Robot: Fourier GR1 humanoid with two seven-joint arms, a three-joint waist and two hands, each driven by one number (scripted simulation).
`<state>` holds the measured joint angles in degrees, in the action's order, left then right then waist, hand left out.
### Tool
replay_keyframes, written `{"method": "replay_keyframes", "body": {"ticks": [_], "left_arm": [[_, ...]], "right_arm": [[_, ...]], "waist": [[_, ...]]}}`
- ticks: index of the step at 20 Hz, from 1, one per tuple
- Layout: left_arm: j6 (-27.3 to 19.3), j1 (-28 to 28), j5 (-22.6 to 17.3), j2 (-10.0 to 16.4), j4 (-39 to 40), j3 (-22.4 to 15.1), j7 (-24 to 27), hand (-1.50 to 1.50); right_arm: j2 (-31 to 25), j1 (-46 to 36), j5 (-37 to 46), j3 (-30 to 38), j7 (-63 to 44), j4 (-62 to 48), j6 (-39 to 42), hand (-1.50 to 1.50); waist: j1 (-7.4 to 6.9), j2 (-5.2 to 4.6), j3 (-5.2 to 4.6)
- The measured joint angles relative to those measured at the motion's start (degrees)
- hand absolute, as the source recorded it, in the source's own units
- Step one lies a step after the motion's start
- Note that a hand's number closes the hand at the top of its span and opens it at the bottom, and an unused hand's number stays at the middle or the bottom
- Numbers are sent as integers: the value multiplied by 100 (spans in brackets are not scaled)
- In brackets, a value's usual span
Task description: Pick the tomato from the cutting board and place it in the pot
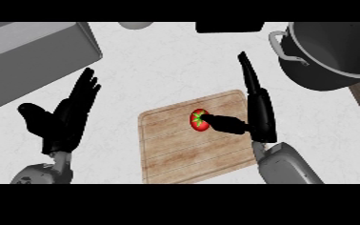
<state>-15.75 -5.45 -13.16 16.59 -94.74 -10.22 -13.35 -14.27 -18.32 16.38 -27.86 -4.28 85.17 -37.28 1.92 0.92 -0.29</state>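
Note:
A red tomato [199, 120] with a green stem lies on the wooden cutting board [175, 148], toward its upper right part. My right hand [259, 112] stands just right of the tomato, fingers straight and pointing up the view, thumb stretched left so its tip touches or nearly touches the tomato. It is open and holds nothing. The dark grey pot [323, 57] with a metal handle sits at the upper right, partly cut off by the edge. My left hand [67, 112] rests open at the left, fingers up, away from the board.
A large grey box-like appliance [42, 52] fills the upper left corner. A pale round object [135, 25] and a dark object [230, 26] peek in at the top edge. The white counter [169, 71] lies between board and pot.

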Motion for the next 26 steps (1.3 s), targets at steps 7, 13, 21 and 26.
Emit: {"method": "replay_keyframes", "body": {"ticks": [7, 13, 21, 26], "left_arm": [[5, 8, -55, 25, -151, 56, -203, 0], [71, 26, -80, 29, -181, 77, -209, 0], [96, -208, -12, -101, -119, -8, -292, 0], [137, -225, -1, -79, -183, 51, -349, 0]], "right_arm": [[-798, 417, 1639, -608, -2146, 1251, 574, -150], [-1129, 53, 2019, -826, -4307, 2489, 2297, -150], [-543, -764, 1701, -716, -6104, 2929, 3839, -150], [-170, -996, 1577, -560, -6366, 2697, 4148, -150]], "waist": [[74, 29, -7], [-10, 11, -8], [-152, -54, 7], [-189, -66, 15]]}}
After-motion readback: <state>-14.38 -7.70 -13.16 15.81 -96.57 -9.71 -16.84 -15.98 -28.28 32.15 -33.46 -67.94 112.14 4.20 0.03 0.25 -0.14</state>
